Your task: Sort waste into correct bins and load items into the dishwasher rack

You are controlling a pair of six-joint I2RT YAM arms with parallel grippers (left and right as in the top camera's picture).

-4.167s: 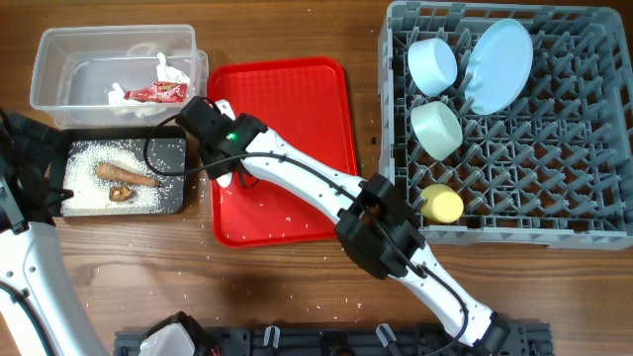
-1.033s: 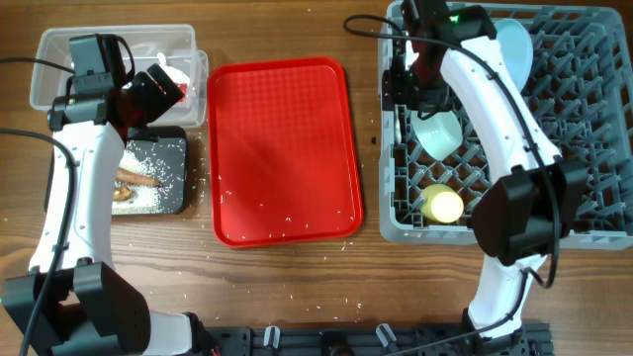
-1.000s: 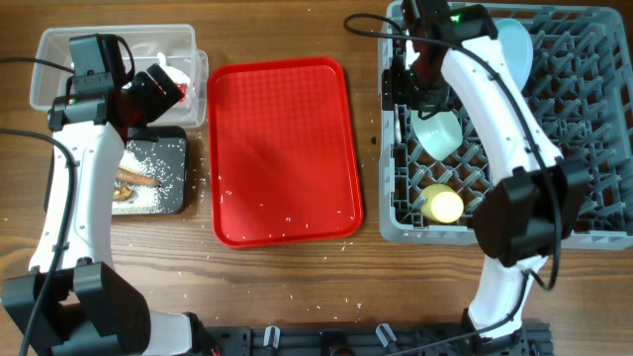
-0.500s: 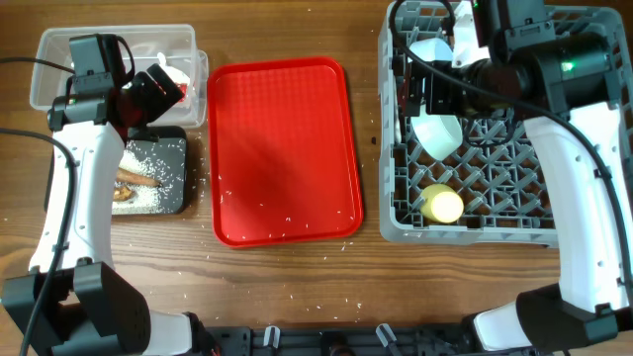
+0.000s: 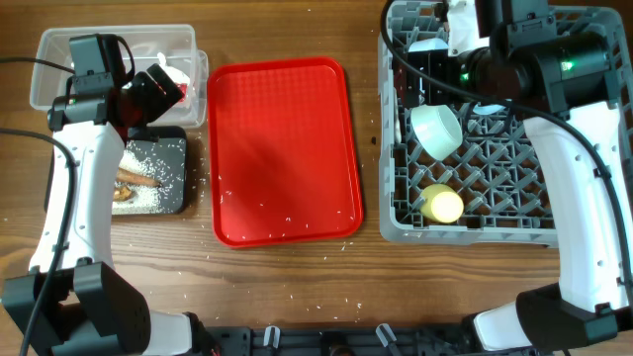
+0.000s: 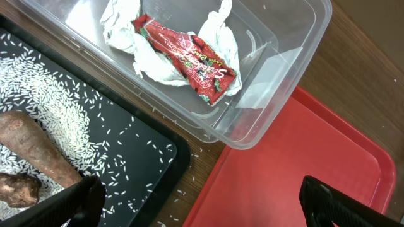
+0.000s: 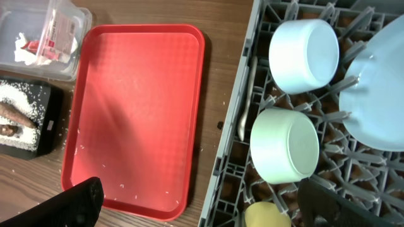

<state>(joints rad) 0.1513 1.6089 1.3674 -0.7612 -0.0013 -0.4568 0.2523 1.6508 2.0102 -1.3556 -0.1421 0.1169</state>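
Note:
My left gripper (image 6: 202, 211) is open and empty, above the corner where the clear tub (image 6: 278, 63), the black tray (image 6: 126, 164) and the red tray meet. The tub holds the red wrapper (image 6: 189, 60) and white tissue (image 6: 151, 60). The black tray holds rice (image 6: 57, 107), the brown stick (image 6: 35, 148) and the brown lump (image 6: 16, 189). My right gripper (image 7: 202, 211) is open and empty, high over the grey rack (image 5: 495, 222). The rack holds the whitish bowl (image 7: 303, 53), mint-green bowl (image 7: 284, 145), blue plate (image 7: 379, 101), yellow cup (image 5: 442, 205) and the spoon (image 7: 245, 116) in its left channel.
The flat red tray (image 5: 285, 148) lies between the bins and the rack, bare except for a few rice grains near its front. Loose grains dot the wood along the tray's front edge (image 5: 297, 262). The right arm covers the rack's back part in the overhead view.
My right arm has left the red tray, gone to the rack's left edge, then lifted up over the rack. My left arm came to the tub early on and has held still since.

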